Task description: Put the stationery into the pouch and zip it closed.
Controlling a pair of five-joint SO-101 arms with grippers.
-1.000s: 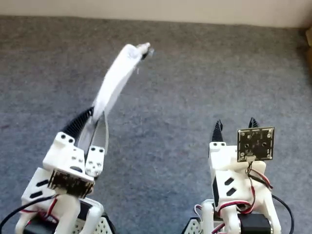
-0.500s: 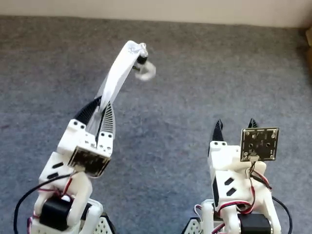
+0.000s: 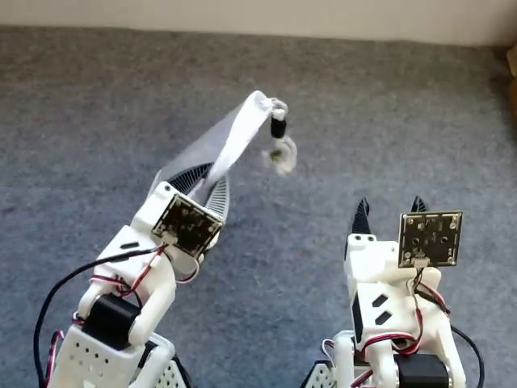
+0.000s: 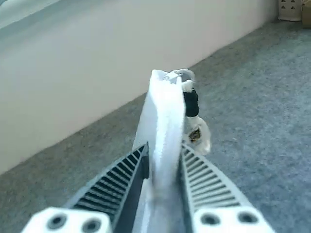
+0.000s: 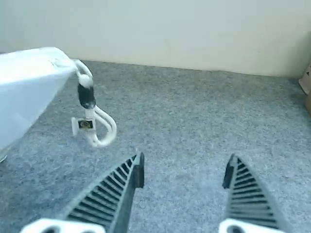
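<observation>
Pouch (image 3: pixel 230 149) is up in the air, held in the left gripper (image 3: pixel 212 174). It's white and flat, and it sticks out past the fingertips, pointing away from the arm toward the wall (image 3: pixel 242 12). From the left wrist view the pouch (image 4: pixel 163 126) is seen edge-on, with the two ribbed fingers (image 4: pixel 121 179) at its sides, but the left gripper (image 4: pixel 163 148) is slightly open and still opening, with the fabric between the jaws. Its far end is the highest part and none of it touches the carpet (image 3: pixel 388 105).

The zip pull (image 3: pixel 279 129) hangs off that far end: a short black piece with a white loop (image 3: pixel 283 153) under it, both dangling free. The wrist view has the pull (image 4: pixel 191 102) just beside the pouch's edge and the loop (image 4: pixel 199 136) below it. Can't tell from any angle whether the zip is open or run shut.

The right gripper (image 3: pixel 389 202) is up in the air too, well apart from the pouch, jaws spread wide with nothing in them. Its own camera shows the same thing: the gripper (image 5: pixel 185 158) has plain grey carpet (image 5: pixel 194 121) between the fingers, while the pouch (image 5: pixel 24 92) comes in from the side with the pull (image 5: pixel 86 97) and loop (image 5: pixel 95 131) hanging off its corner, near one finger but not touching.

A box (image 4: pixel 291 9) stands on the carpet against the wall.
</observation>
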